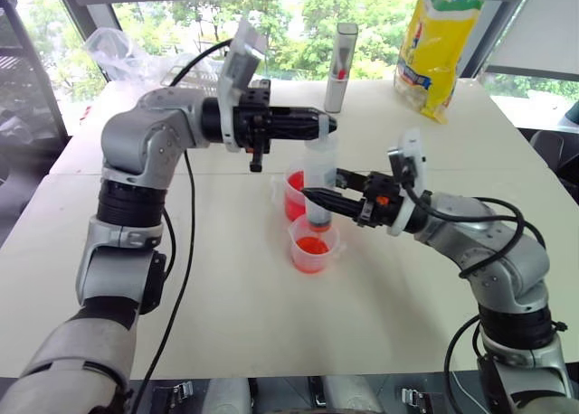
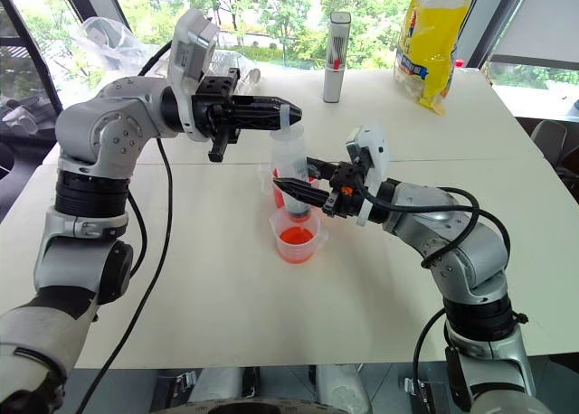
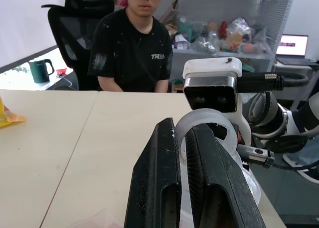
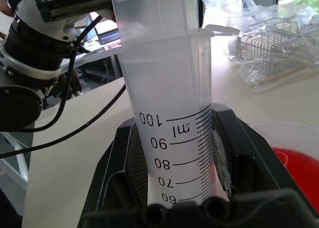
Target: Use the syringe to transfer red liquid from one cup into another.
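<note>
While the left gripper [image 1: 327, 123] reaches level across the bench [image 1: 226, 278] with its fingers pinched on the white plunger top of the syringe [image 1: 318, 174], the syringe stands upright with its tip down in the front cup [image 1: 313, 243] of red liquid [image 1: 311, 246]. Just behind it sits the other cup [image 1: 291, 193]. Further right, the right gripper [image 1: 312, 195] clamps the syringe's clear barrel from the side.
</note>
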You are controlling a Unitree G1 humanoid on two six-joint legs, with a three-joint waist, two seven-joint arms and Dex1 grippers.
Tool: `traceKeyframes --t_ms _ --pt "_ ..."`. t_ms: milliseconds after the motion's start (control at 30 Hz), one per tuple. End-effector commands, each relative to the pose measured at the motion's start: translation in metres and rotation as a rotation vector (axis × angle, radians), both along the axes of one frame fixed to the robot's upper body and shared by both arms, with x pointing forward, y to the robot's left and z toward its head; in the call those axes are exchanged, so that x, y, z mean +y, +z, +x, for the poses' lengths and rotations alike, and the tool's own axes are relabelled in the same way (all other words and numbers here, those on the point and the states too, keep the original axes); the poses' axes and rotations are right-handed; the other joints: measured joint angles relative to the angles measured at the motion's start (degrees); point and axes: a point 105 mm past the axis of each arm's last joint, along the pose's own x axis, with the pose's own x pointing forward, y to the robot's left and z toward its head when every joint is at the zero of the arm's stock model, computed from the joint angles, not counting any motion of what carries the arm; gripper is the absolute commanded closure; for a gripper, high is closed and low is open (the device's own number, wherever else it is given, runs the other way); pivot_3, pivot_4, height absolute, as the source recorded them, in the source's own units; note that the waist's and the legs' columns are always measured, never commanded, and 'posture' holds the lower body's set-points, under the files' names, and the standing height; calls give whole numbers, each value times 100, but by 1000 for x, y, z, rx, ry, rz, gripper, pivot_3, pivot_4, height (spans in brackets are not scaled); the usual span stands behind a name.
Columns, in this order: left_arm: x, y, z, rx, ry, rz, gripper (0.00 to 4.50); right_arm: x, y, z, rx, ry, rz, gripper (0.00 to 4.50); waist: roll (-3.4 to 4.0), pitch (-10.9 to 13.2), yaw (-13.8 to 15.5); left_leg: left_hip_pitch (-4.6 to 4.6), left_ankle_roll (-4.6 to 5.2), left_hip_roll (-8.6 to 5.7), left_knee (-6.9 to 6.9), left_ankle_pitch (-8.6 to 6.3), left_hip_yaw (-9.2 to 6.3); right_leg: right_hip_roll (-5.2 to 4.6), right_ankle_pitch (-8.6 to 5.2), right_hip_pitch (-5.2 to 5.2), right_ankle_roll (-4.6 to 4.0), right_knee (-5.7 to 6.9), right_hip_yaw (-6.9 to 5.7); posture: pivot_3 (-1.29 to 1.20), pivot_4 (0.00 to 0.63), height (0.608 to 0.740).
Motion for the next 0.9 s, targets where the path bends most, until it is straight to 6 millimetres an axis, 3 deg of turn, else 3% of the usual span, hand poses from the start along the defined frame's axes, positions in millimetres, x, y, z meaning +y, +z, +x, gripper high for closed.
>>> traceKeyframes --t_ms 33,467,633,767,900 --pt "-14 -13 -12 15 -72 43 4411 8 38 -14 -140 63 68 3120 0 0 -1 0 0 0 0 0 0 0 0 0 0 0 0 0 150 740" --pt "-15 -26 -19 43 -83 69 4411 7 48 -13 -128 69 103 3120 0 0 -3 0 0 1 0 0 0 0 0 0 0 0 0 0 150 740" --pt "-12 -20 -17 53 -68 54 4411 7 45 -14 -111 70 96 3120 0 0 1 0 0 1 0 0 -1 0 0 0 0 -1 0 0 150 740" --pt "-8 -9 -13 75 -46 25 3097 7 41 -15 -98 74 91 3120 0 0 2 -1 0 1 0 0 -1 0 0 0 0 -1 -1 0 150 740" --pt "0 -3 -7 44 3 10 1216 7 39 -16 -85 78 90 3120 0 0 -7 0 0 1 -2 0 -2 0 0 0 0 -1 -1 0 150 740"
